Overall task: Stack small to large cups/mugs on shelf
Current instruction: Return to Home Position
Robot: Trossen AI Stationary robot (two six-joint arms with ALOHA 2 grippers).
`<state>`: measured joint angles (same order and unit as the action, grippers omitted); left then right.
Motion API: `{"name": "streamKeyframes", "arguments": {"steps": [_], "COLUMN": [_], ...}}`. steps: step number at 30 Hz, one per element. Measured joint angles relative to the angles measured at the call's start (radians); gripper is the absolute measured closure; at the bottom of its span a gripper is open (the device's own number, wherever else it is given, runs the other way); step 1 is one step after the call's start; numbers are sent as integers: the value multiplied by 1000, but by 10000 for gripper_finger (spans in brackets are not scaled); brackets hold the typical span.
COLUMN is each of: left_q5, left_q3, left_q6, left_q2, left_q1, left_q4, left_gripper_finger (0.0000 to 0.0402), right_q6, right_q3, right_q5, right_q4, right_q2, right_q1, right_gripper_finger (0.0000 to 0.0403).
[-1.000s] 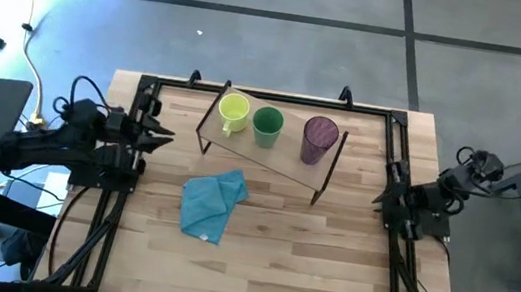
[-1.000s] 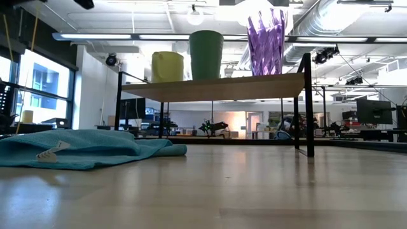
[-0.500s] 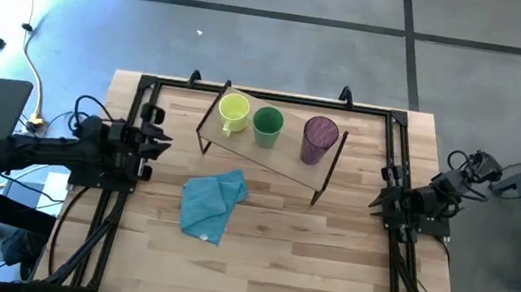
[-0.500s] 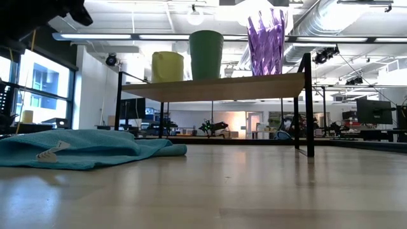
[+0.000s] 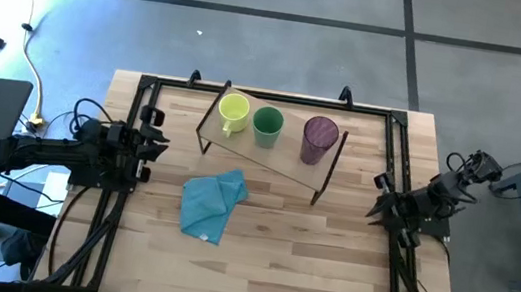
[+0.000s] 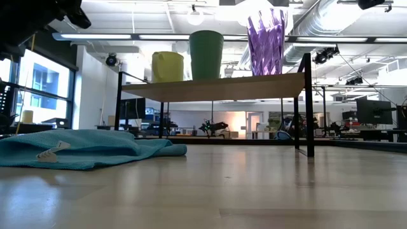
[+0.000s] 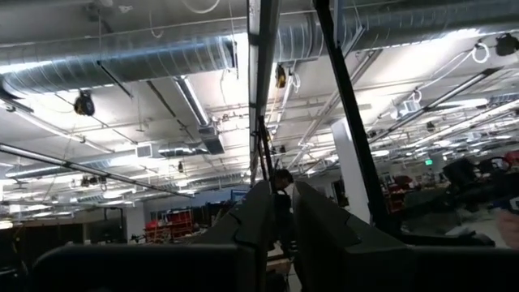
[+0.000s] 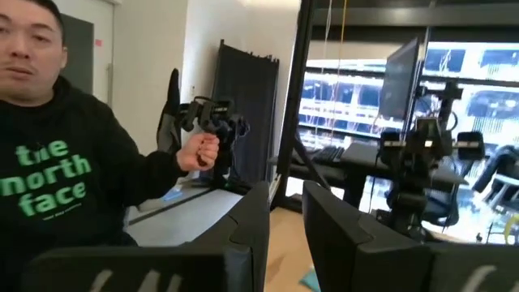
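The yellow mug (image 5: 233, 110), the green cup (image 5: 267, 125) and the purple tumbler (image 5: 319, 139) stand upright in a row, each on its base, on the light-wood shelf (image 5: 284, 159) at the table's far middle. In the low view they are the mug (image 6: 167, 67), the cup (image 6: 206, 55) and the tumbler (image 6: 266, 42) on the board (image 6: 216, 88). My left gripper (image 5: 156, 141) is at the table's left edge, fingers nearly together, empty. My right gripper (image 5: 377, 208) is at the right edge, also nearly shut and empty.
A light blue cloth (image 5: 211, 205) lies crumpled on the tabletop in front of the shelf, toward the left. A black frame (image 5: 394, 164) runs along the table's edges. A person in a black hoodie (image 8: 57, 178) shows beyond the table in the right wrist view.
My left gripper has come down a little. My right gripper has shifted slightly toward the near edge. The cups, the shelf and the cloth have kept still.
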<state>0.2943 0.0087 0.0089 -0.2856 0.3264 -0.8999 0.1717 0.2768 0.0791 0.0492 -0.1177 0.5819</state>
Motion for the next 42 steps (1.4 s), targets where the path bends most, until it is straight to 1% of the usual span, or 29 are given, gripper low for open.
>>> {"name": "streamKeyframes", "arguments": {"steps": [5,8,10,11,15,17,21,27,31,35,38,40,42], "left_q5": [13,33,36,36,38,39,39,39,39,39,39,39,39], "left_q3": [0,0,0,0,1,1,1,1,1,1,1,1,1], "left_q6": [-22,-25,-30,-33,-43,-45,-51,-52,-59,-62,-67,-67,-67], "left_q2": [-1,-1,-1,-1,-1,-1,-1,-1,-1,-1,-1,-1,-1], "left_q1": [0,0,0,0,0,0,0,0,0,0,0,0,0], "left_q4": [8,10,10,10,11,13,23,62,65,65,70,79,90], "left_gripper_finger": [355,355,355,355,355,355,355,355,355,355,355,355,355], "right_q6": [-10,-22,-45,-50,-13,-10,-8,8,-21,-58,-44,0,46], "right_q3": [0,0,0,-4,-67,-94,-129,-129,-129,-129,-129,-129,-129], "right_q5": [0,2,-17,-55,-271,-296,-308,-406,-499,-652,-738,-750,-736], "right_q4": [-8,-17,-20,-10,107,119,134,119,111,114,100,63,25], "right_q2": [0,0,-7,-16,-63,-79,-83,-83,-83,-83,-83,-83,-83], "right_q1": [-14,-68,-112,-135,-212,-248,-312,-433,-547,-648,-686,-689,-684], "right_gripper_finger": [336,336,336,336,336,336,336,336,336,336,336,336,336]}}
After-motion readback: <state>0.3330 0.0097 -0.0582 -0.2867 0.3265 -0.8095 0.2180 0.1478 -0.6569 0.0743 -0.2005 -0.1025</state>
